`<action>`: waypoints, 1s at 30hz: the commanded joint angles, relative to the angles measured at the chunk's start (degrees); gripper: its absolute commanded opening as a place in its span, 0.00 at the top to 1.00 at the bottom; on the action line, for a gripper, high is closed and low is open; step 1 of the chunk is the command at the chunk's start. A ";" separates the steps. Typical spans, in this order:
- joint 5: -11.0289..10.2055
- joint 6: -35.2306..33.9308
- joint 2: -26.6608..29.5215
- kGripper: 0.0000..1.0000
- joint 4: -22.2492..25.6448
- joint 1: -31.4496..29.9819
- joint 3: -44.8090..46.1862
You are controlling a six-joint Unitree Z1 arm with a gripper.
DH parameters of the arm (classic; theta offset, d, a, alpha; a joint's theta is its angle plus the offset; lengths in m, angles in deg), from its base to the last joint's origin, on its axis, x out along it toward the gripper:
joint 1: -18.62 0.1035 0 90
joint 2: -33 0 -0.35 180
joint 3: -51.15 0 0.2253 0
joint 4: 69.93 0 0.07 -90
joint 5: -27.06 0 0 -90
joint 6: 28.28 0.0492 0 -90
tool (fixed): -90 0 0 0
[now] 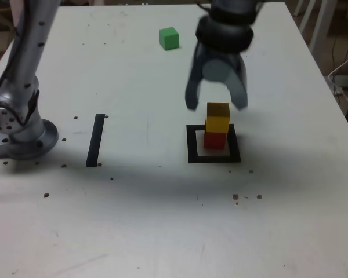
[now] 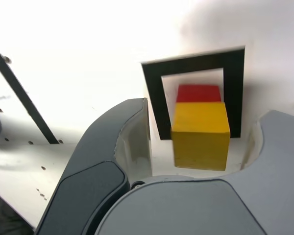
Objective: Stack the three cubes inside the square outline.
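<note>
Strip (image 1: 95, 140), black, lies on the table (image 1: 127, 226) in the exterior view's left. Green cube (image 1: 169, 39) sits well apart, behind the square outline (image 1: 192, 145). Yellow cube (image 1: 218, 118) rests on 1 red cube (image 1: 214, 141) inside the outline. Gripper (image 1: 216, 104) stands open, holding 0 cubes; the yellow cube lies between its 2 fingertips.
</note>
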 commanded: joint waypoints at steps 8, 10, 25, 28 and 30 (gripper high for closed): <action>-2.75 0.23 4.62 0.00 2.50 9.09 2.17; -3.20 0.66 5.49 0.00 2.57 11.67 2.90; -4.96 9.96 4.76 0.00 1.48 31.34 3.19; -5.34 12.73 3.04 0.00 1.58 34.29 1.07; -5.46 14.42 1.69 0.00 1.86 35.85 -0.69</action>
